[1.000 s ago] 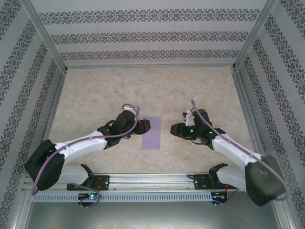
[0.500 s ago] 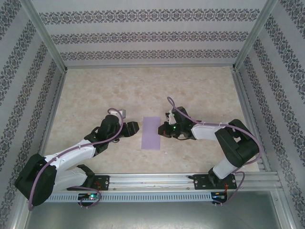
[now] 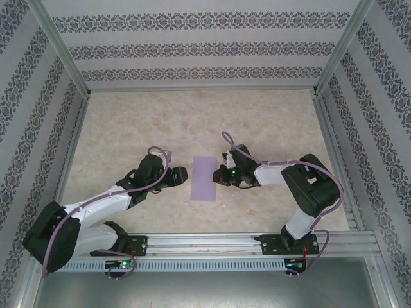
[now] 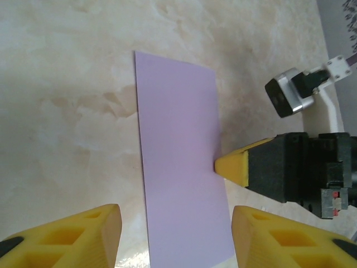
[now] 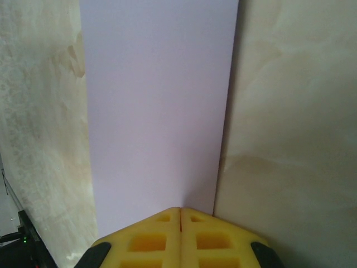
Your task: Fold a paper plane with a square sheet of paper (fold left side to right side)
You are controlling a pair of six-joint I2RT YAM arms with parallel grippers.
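Claws first, seen from above: my left claw [image 3: 183, 174] sits just beside the left long edge of the square sheet of paper [image 3: 205, 179], and my right claw [image 3: 219, 176] comes in from the other side and meets its right long edge. The sheet lies flat on the desk [image 3: 160, 122], about midway between the left and right edges and nearer the near edge than the far one. It shows as a narrow lavender rectangle, its long sides running from near to far. From my left wrist, the square sheet of paper [image 4: 178, 162] stretches away below me, plain and unmarked. My left claw [image 4: 175, 223] stands with its two yellow fingers [image 4: 103, 231] well apart, one on either side of the sheet's end, and nothing is gripped between them. In the same view my right claw [image 4: 224, 166] pokes in as a single yellow point, and its tip touches the sheet's long edge about halfway along. From my right wrist, my right claw [image 5: 180, 211] is pressed together, pad against pad with only a thin seam showing, and its joined tip sits at the edge of the square sheet of paper [image 5: 159, 106]. I cannot tell from here whether the tip bears down on the paper or only rests against it.
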